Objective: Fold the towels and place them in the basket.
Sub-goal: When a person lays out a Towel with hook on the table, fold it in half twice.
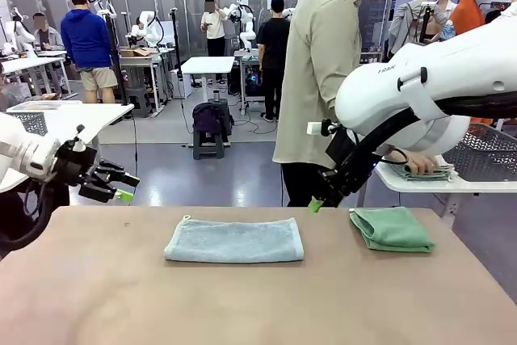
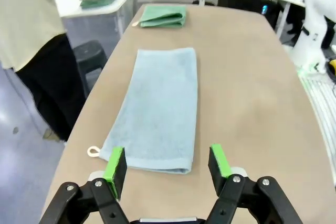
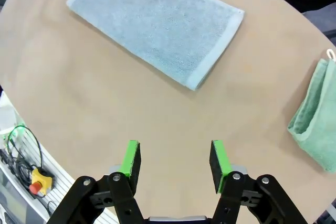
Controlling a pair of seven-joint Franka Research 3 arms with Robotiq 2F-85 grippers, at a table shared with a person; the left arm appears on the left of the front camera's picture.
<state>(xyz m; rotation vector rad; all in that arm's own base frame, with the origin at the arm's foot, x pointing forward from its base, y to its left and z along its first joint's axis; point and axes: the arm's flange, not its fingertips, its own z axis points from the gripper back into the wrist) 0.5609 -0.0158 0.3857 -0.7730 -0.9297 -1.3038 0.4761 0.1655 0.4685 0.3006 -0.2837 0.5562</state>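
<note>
Currently left hand and right hand hang spread, empty. Risk: grey-blue towel lies flat on surface; my shallow pinch could drag, bunch it.

A brown counter stood over a glossy grey floor; behind, white tables lined a bright workshop, a dark bag on a small stool

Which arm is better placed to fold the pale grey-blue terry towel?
Left, probably: the open left end effector faces the short edge of the pale grey-blue terry towel; the right end effector sits nearer the folded mint green towel.
</note>
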